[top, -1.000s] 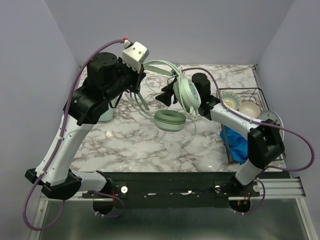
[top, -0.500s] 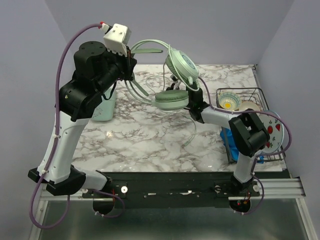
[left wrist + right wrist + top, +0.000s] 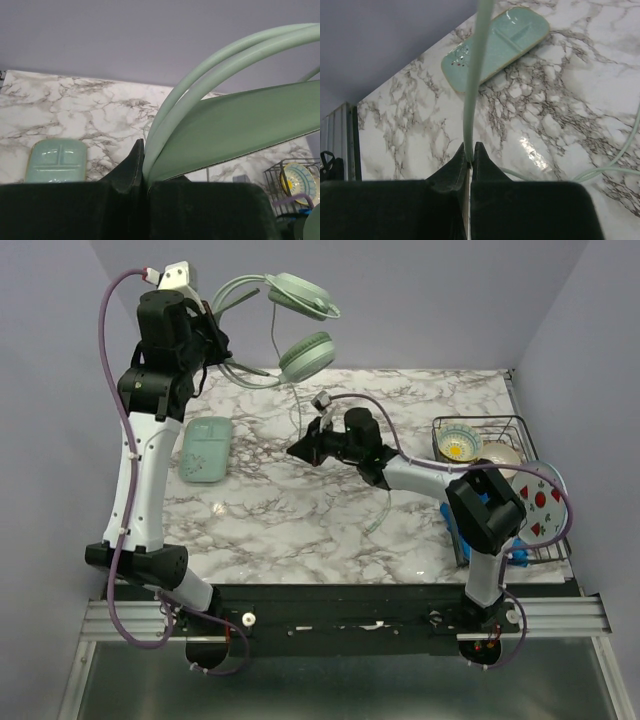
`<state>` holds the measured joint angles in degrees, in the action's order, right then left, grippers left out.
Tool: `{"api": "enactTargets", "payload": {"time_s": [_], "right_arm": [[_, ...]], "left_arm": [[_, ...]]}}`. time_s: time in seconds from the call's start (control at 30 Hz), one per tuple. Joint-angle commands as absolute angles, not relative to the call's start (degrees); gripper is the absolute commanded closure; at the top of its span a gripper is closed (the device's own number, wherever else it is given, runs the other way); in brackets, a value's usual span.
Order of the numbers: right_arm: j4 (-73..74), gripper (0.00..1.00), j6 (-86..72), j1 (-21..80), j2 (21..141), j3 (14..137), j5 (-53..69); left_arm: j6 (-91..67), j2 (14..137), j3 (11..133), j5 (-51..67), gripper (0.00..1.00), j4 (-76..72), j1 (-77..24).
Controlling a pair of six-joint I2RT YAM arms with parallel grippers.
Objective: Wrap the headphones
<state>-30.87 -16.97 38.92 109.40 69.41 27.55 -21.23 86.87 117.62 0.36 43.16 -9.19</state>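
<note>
The pale mint headphones (image 3: 292, 322) hang high over the back left of the table. My left gripper (image 3: 207, 337) is shut on their arched headband (image 3: 225, 120), and its jaws (image 3: 143, 161) are pressed against the band's middle. One ear cup (image 3: 301, 294) sits above the other (image 3: 307, 355). The thin cable (image 3: 298, 408) drops from the upper cup to my right gripper (image 3: 296, 451), which is low over the table's middle. That gripper (image 3: 471, 156) is shut on the cable (image 3: 474, 75). The rest of the cable (image 3: 384, 508) trails across the marble towards the right.
A flat mint divided dish lies on the left of the marble table (image 3: 260, 520). At the right edge stands a wire rack (image 3: 520, 430) with a bowl (image 3: 460, 443) and a strawberry plate (image 3: 541, 502). A blue cloth (image 3: 478, 528) lies in the rack.
My left arm has moved the headphones to the left and towards the back. My right gripper has left the ear cups, moved left and down, and shut on the cable.
</note>
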Motion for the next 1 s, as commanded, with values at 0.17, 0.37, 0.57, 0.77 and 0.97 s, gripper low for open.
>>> {"api": "enactTargets", "payload": {"time_s": [0.17, 0.37, 0.57, 0.77, 0.97], "right_arm": [[-13.62, 0.99, -4.48, 49.48, 99.15, 67.42, 20.92], [-4.85, 0.99, -1.41, 51.93, 93.0, 67.58, 18.46], [6.58, 0.99, 2.19, 52.56, 88.43, 72.06, 13.73], [24.67, 0.99, 9.39, 51.6, 88.32, 83.57, -7.36], [31.03, 0.99, 13.61, 46.86, 90.7, 91.84, -16.43]], "left_arm": [[-17.6, 94.83, 116.99, -19.23, 1.0, 26.38, -4.66], [-9.68, 99.31, 114.62, -26.27, 1.0, 18.82, -4.22], [2.95, 100.2, 106.63, -27.95, 1.0, 11.53, -5.79], [28.19, 93.61, 86.07, -28.65, 1.0, -5.94, -12.47], [40.5, 86.49, 71.12, -25.06, 1.0, -9.14, -21.0]]}}
